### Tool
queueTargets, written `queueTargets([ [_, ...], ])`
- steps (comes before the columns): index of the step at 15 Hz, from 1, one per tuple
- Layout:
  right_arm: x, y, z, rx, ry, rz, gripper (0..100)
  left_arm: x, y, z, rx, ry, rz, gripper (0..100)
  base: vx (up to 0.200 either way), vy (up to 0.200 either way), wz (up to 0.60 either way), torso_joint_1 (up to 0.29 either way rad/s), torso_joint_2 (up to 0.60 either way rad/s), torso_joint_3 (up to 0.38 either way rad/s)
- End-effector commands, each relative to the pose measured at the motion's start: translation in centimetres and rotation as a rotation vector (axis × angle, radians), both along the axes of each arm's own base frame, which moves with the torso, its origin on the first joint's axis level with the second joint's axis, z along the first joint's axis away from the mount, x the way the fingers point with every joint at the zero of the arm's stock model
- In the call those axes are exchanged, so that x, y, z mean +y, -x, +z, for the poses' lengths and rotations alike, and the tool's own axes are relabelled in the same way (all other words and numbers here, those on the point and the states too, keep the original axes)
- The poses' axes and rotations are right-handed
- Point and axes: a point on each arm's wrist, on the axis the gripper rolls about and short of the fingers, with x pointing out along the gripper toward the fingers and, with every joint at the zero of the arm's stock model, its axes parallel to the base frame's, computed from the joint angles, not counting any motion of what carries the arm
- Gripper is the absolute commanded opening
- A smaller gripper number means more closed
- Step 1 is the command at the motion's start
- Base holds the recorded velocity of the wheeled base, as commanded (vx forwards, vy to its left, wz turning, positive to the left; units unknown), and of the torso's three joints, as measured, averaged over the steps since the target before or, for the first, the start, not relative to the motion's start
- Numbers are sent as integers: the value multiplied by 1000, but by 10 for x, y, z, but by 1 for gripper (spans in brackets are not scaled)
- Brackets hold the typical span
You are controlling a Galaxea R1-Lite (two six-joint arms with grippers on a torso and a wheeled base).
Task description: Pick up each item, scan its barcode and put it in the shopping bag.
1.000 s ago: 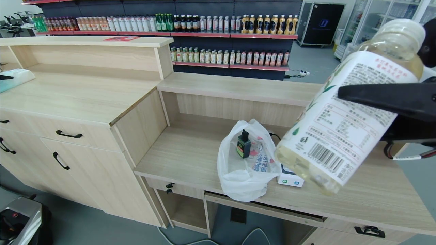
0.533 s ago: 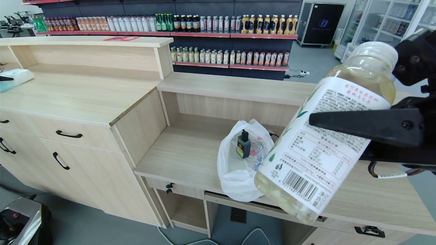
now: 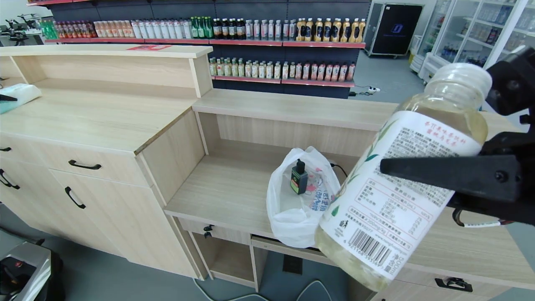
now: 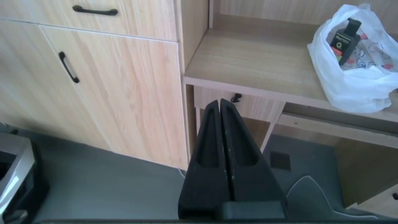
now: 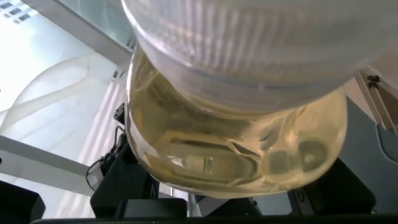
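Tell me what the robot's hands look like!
Both are black. The left gripper has two long, flat fingers that narrow to a thin tip, like a wedge. The right gripper has a long, straight black finger with a round screw head, and thin dark wires with a white sleeve loop under it.

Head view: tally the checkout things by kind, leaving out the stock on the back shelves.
Drink bottle, held up: 1
Shopping bag on the counter: 1
Small dark item inside the bag: 1
Total: 3
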Motion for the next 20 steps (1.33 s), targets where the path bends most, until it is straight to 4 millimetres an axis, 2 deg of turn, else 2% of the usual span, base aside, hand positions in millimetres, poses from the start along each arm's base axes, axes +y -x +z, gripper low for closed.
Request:
queueTargets([
  [1,-1,1,-7,-10,26,-19,0,0,0,0,0,0,0,0,0,0,0,0,0,0],
  [11,-2,2,-6,-47,37,-33,0,0,0,0,0,0,2,0,0,0,0,0,0,0],
  [16,-8,8,-4,-37,46,-39,0,0,0,0,0,0,0,0,0,0,0,0,0,0],
  [19,-21,2,1,-65,42,-119,0,0,0,0,0,0,0,0,0,0,0,0,0,0],
  [20,-39,-12,3,-137,74,-244,0,0,0,0,0,0,0,0,0,0,0,0,0,0],
])
